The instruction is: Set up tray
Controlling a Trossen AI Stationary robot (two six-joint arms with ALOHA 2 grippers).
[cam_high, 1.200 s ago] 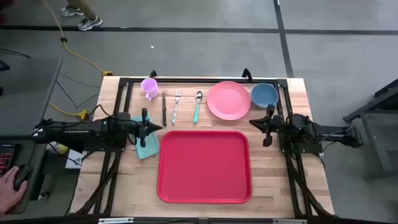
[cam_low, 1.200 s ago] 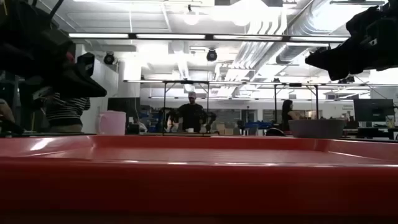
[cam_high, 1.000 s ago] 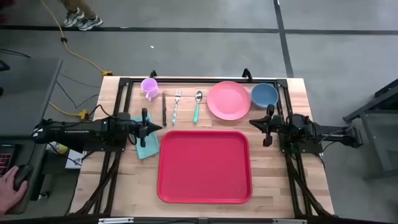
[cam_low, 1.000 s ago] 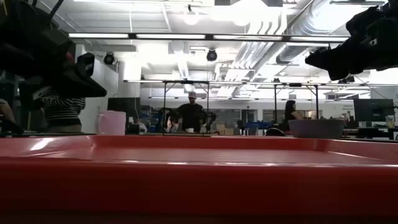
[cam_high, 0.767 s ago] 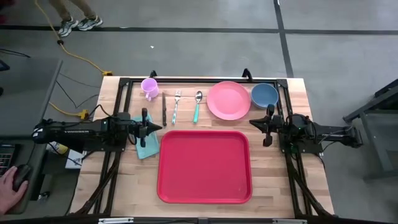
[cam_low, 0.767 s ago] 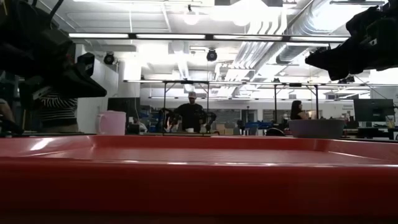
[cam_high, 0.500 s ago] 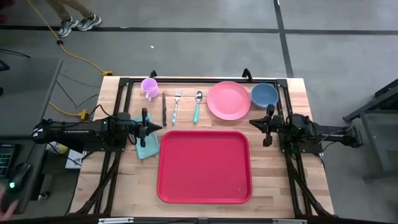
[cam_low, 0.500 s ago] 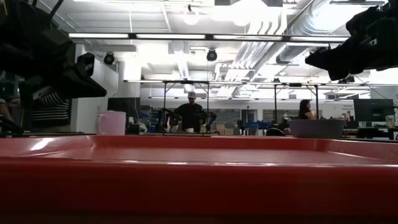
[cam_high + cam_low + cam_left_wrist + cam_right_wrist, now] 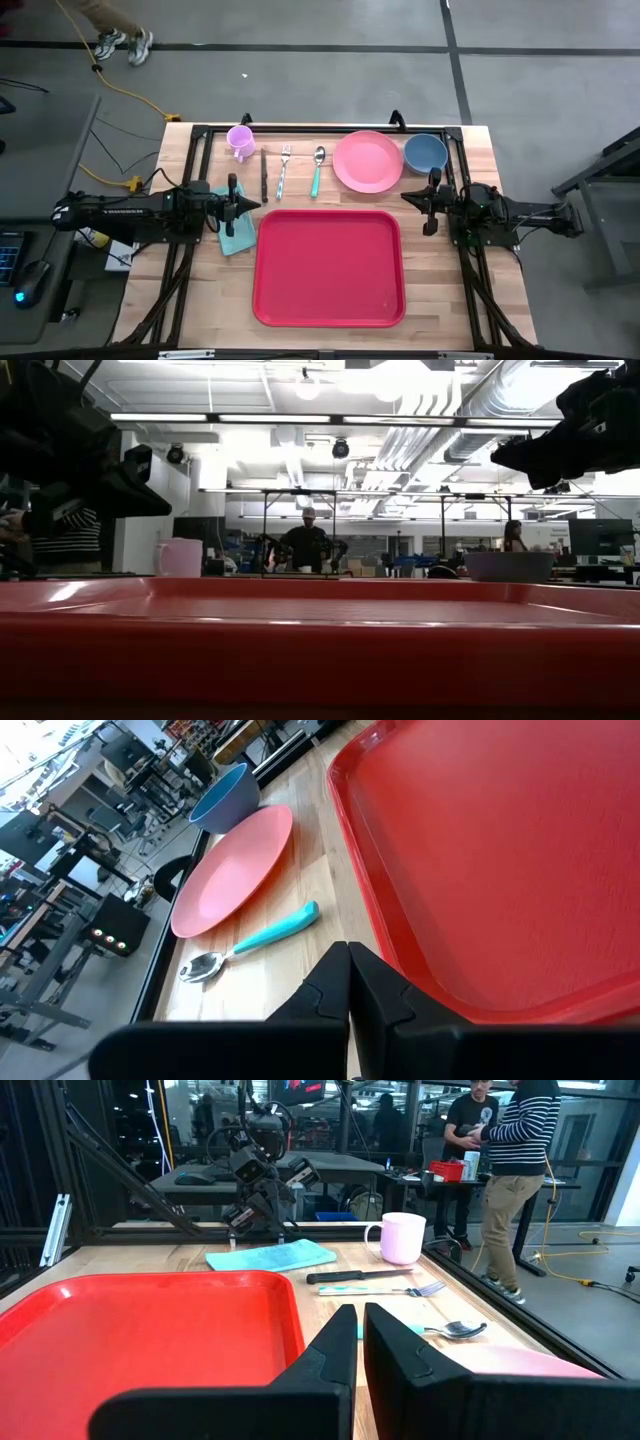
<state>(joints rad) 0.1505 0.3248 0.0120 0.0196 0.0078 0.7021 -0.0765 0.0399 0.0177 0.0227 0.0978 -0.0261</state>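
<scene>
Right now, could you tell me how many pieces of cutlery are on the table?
3, in a row behind the tray: a knife nearest the mug, a fork, then a spoon beside the pink plate. None seems hidden.

A big open robotics lab or workshop. Exposed ducts (image 9: 520,400) and strip lights (image 9: 330,420) run across the high ceiling, and the floor (image 9: 300,80) is bare grey concrete with a yellow cable (image 9: 120,80) trailing over it. Beyond the wooden bench (image 9: 440,290) stand black metal frames (image 9: 100,1160), monitors and cluttered desks, where people (image 9: 515,1170) stand.
</scene>
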